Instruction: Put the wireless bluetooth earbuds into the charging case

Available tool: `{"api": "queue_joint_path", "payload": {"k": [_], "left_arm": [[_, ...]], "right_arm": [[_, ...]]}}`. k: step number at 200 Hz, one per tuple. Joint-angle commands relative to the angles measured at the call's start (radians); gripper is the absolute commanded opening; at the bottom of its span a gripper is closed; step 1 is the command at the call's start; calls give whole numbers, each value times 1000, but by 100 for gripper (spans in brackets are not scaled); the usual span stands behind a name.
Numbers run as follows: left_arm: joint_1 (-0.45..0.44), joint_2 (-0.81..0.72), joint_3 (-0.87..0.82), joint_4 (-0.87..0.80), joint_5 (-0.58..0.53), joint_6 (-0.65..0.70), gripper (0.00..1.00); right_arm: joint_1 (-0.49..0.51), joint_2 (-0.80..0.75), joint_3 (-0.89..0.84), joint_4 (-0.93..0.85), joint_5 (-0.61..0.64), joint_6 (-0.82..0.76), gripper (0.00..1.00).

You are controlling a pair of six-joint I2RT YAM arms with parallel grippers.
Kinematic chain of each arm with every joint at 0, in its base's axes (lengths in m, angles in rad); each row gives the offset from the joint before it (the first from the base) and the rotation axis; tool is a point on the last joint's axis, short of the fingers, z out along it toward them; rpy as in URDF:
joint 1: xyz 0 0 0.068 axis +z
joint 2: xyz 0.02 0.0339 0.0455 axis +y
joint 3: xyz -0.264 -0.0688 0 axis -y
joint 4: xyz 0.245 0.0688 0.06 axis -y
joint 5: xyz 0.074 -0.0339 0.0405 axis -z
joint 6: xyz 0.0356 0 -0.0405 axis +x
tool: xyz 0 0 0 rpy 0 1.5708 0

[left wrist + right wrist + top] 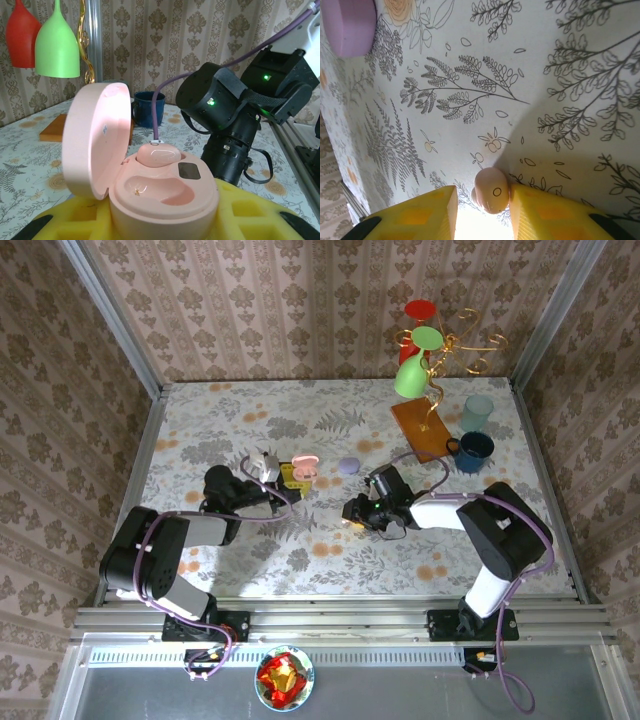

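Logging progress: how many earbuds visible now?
2. First earbud sits in the open pink case; second earbud lies between the right gripper's fingers. Others may be hidden.

Black left arm (150, 560) with pale grey link, black right arm (505, 525) with white links, purple cable (158, 120), green status lights (210, 101), yellow fingers (415, 216)

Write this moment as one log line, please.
left gripper: holding open pink case, one seated earbud | right gripper: around loose pink earbud, not yet clamped
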Motion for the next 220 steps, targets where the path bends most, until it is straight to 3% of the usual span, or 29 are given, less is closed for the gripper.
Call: {"api": "queue_joint_path", "payload": {"k": [1, 74, 130, 220], "left_arm": [[5, -12, -6, 32, 28, 7, 20], [4, -11, -8, 32, 30, 8, 21], [0, -2, -15, 32, 19, 40, 20], [-147, 61, -19, 30, -296, 230, 20]], "right_arm": [[10, 37, 43, -145, 0, -80, 34], [12, 96, 40, -87, 27, -7, 25], [12, -7, 43, -134, 67, -73, 19], [20, -355, 211, -463, 164, -242, 19]]}}
